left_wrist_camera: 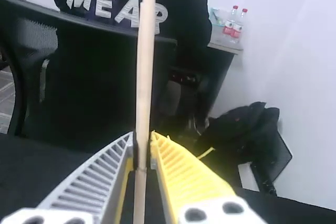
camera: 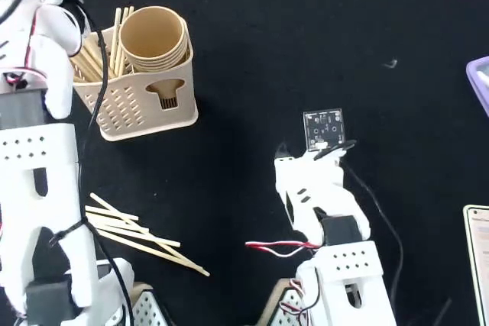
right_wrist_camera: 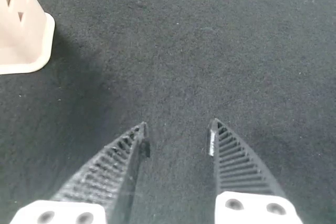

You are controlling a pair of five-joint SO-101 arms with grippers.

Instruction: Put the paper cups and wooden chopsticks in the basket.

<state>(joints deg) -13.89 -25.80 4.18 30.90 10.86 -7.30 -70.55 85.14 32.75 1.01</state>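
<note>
- Left end effector (left_wrist_camera: 142, 139): we see its grey and yellow jaws pressed closed on two held chopsticks, side by side. The sticks stand upright between them and rise well above the tips. In the high view this arm stretches along the left side of the table (camera: 306, 51), its yellow tip just beside the basket.
- Right end effector (right_wrist_camera: 177, 136): its two black jaws stand moderately apart with nothing between them, pointing down at the bare black cloth. In the high view we find it near the middle of the table, well apart from the basket.
- Basket (camera: 130, 108): a beige slotted container standing upright at the far left of the table.
- Paper cups (camera: 153, 34): a nested stack, mouth up, in the right half of the basket.
- Stored chopsticks (camera: 95, 59): a bundle leaning in the left half of the basket, beside the cups.
- Loose chopsticks (camera: 137, 236): several sticks lying flat on the table in a loose fan near the base of the left arm. They are well apart from the basket and touch neither end effector.
- Small square board (camera: 324, 129): it sits at the front of the right arm, just behind the black jaws.
- Purple object (camera: 480, 82) and white card (camera: 477, 253): both lie at the right edge of the table, well apart from the arms.
</note>
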